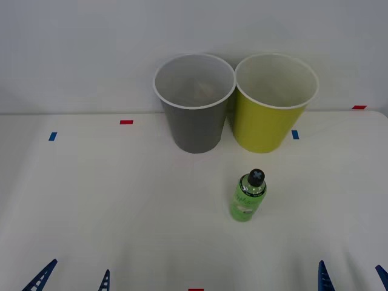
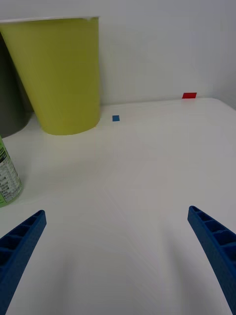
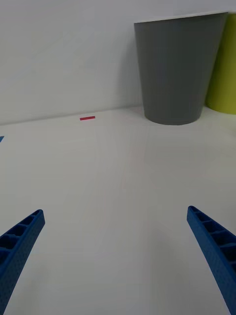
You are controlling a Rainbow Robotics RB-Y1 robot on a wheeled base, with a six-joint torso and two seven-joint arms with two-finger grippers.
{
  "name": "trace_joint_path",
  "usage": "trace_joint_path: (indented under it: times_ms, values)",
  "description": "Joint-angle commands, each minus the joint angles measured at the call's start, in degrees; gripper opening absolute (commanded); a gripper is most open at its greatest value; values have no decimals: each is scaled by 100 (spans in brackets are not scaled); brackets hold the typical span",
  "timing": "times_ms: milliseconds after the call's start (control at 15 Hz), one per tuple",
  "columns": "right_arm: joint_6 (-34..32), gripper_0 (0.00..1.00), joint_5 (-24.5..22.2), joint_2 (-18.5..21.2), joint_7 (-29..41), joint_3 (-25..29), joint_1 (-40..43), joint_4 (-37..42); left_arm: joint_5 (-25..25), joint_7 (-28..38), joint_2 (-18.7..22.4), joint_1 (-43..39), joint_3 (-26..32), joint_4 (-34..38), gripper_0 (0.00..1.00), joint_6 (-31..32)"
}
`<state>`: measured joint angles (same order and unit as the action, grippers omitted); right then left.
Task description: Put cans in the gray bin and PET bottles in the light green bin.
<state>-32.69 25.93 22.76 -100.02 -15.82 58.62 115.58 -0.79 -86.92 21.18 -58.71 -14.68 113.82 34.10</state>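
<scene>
Both grippers, left [image 1: 73,280] and right [image 1: 353,276], wait spread empty; a clumsy grab could topple the bottle [image 1: 248,195] (1 upright) short of the light green bin [image 1: 270,124].

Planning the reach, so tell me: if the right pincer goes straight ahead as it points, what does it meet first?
Probably nothing: the right pincer, open, faces bare table. The PET bottle and light green bin sit off to one side, though depth is uncertain.

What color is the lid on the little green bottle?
Black, with a pale cross mark on top. The front view shows the small green plastic bottle's screw cap best.
</scene>
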Motion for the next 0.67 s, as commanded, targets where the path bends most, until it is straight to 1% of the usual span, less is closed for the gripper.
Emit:
trace_joint_path:
  times_ms: [67,667]
  values:
    - [0,100,0,0,0,0,0,0,0,0,0,0,0,0,100,0]
    - [0,100,0,0,0,0,0,0,0,0,0,0,0,0,100,0]
